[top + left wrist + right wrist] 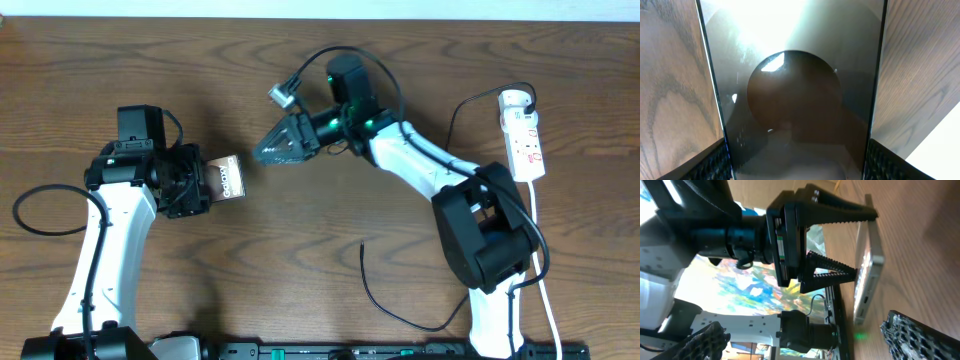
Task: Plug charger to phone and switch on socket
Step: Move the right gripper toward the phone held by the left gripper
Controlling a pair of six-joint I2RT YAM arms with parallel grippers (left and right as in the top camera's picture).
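The wooden table (300, 250) fills the overhead view. There is much bare wood in the front middle and along the far edge. The right arm (480, 235) is the biggest thing on it. It rises near the front right and reaches across to the middle. The left arm (110, 230) comes up along the left side.

The socket (524, 140) lies lengthwise by the right edge of the view, well apart from both grippers. Its white cord (540, 270) runs toward the front. A black plug seems to sit in the outlet at its rounded far end.

The phone (230, 180) is left of the centre, clamped between the two fingers of the left gripper (210, 182). In the overhead view its front with the lettering can be read. In the right wrist view it is seen from the edge, with a narrow side turned to that camera. It does not touch the table.

The right gripper (272, 150) has its jaws spread wide and holds nothing. It is near the phone but apart from it, with a short strip of free wood between them.

The charger (363, 262) lies loose on the front middle of the table. Its free end is well apart from the phone, and open wood is all around it
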